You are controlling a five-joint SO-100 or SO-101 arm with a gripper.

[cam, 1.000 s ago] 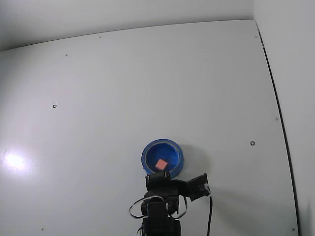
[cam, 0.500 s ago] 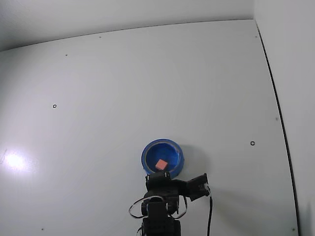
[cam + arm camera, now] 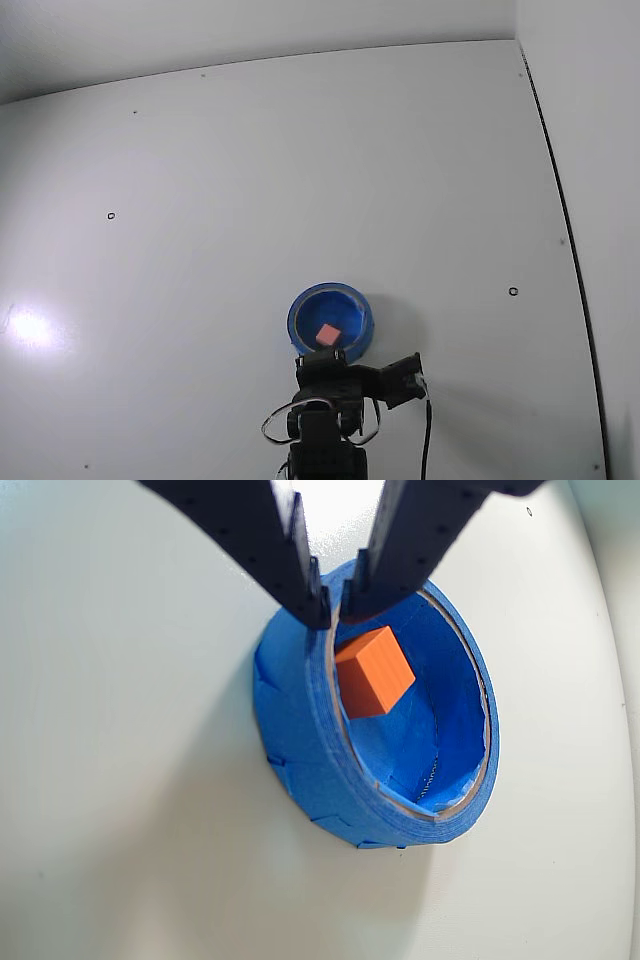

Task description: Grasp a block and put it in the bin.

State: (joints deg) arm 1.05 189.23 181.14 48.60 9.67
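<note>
Block (image 3: 374,670) sits loose inside the bin (image 3: 300,740), just below and a bit right of the tool (image 3: 337,600) tips in the wrist view. Tool jaws nearly together, only a narrow slit between them, holding nothing; tips hang over the bin's near rim. Task looks done, so the step in hand is likely retreat: lift straight up and away from the rim, don't clip the wall or drag the bin across the bench (image 3: 120,780).

Wrist view shows jaw gap, the block tilted against the inner wall, and the bin's layered tape-like wall. Fixed view hides the jaws under the arm body, but shows the block (image 3: 327,334) at the near side of the bin (image 3: 298,312), the bin just ahead of the arm, and the otherwise bare bench (image 3: 250,180).
</note>
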